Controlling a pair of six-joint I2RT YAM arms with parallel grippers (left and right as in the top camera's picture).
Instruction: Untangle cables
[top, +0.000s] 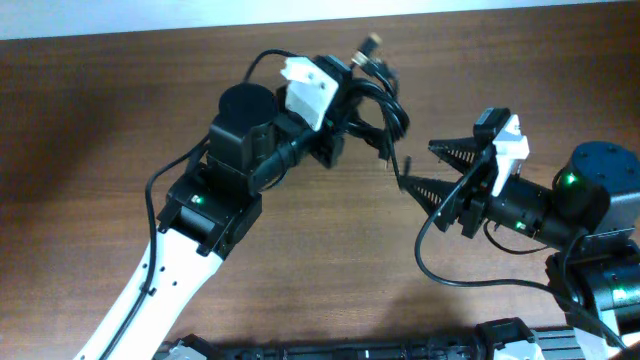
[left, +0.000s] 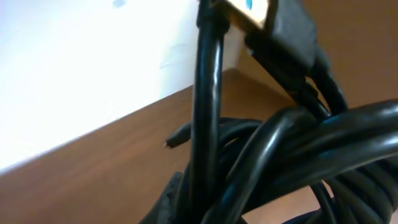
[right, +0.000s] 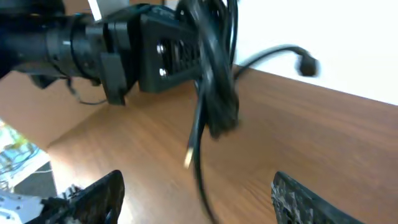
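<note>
1. Above the far side of the table (top: 300, 260), the cables (top: 378, 105) hang bunched from the left gripper (top: 345, 125), which is clamped on them.
2. One loose strand (right: 198, 134) drops near-vertical, with its gold plug (right: 188, 159) lowest.
3. The right gripper (top: 420, 165), jaws spread, is the nearer; the strand lies just ahead of it.

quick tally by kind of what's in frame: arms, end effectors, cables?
Robot arms: 2, the left arm and right arm
End effectors: 2, the left end effector shut on the cables, the right end effector open
Cable bundle: 1, strands too tangled to count
Total: 5
</note>
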